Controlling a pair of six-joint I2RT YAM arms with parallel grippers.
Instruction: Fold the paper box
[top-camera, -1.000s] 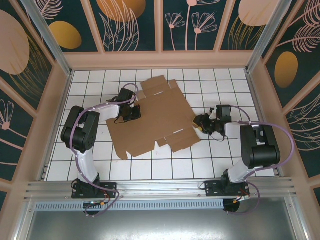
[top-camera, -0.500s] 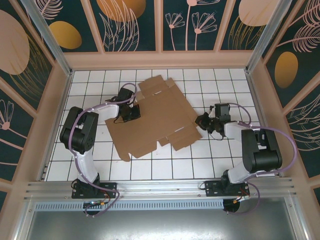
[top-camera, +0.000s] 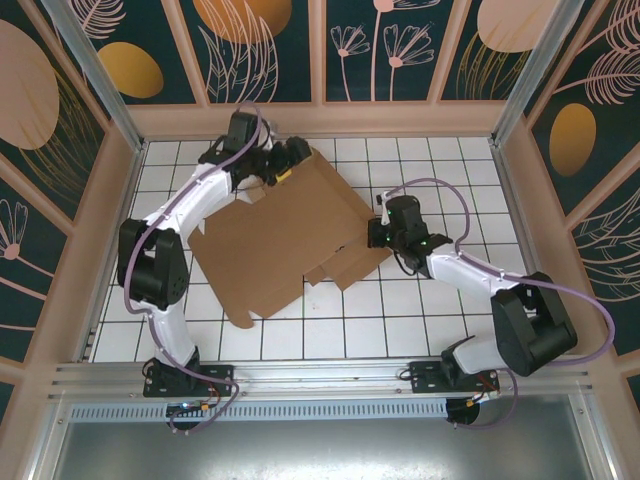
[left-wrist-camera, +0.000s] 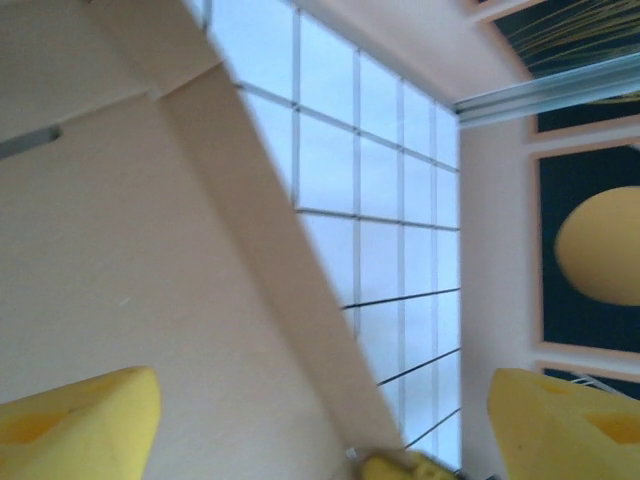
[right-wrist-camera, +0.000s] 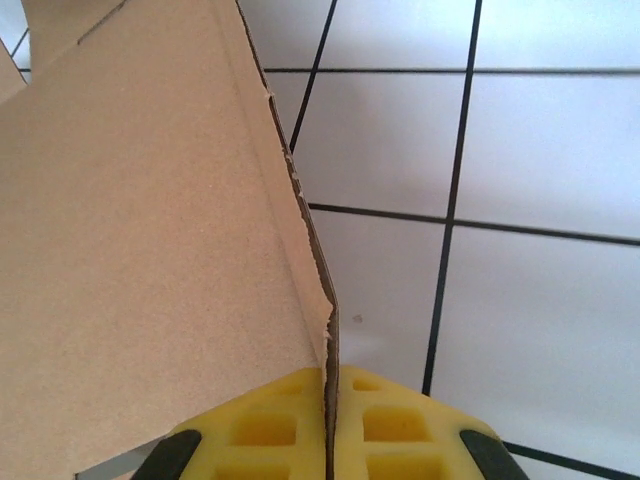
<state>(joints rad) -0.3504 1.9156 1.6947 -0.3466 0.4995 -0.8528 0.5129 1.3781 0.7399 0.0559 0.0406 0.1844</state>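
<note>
right gripper (right-wrist-camera: 330, 425) pinches paper box (top-camera: 280, 235) edge; pads (right-wrist-camera: 262, 428) partly cropped.

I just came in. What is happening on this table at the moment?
Two robot arms are working on a brown cardboard box that is not yet folded and lies spread out on the white tiled table. The right tool is closed on an edge of the cardboard at its right side. The left tool is at the far corner of the box, open, with nothing between its fingers.
</note>
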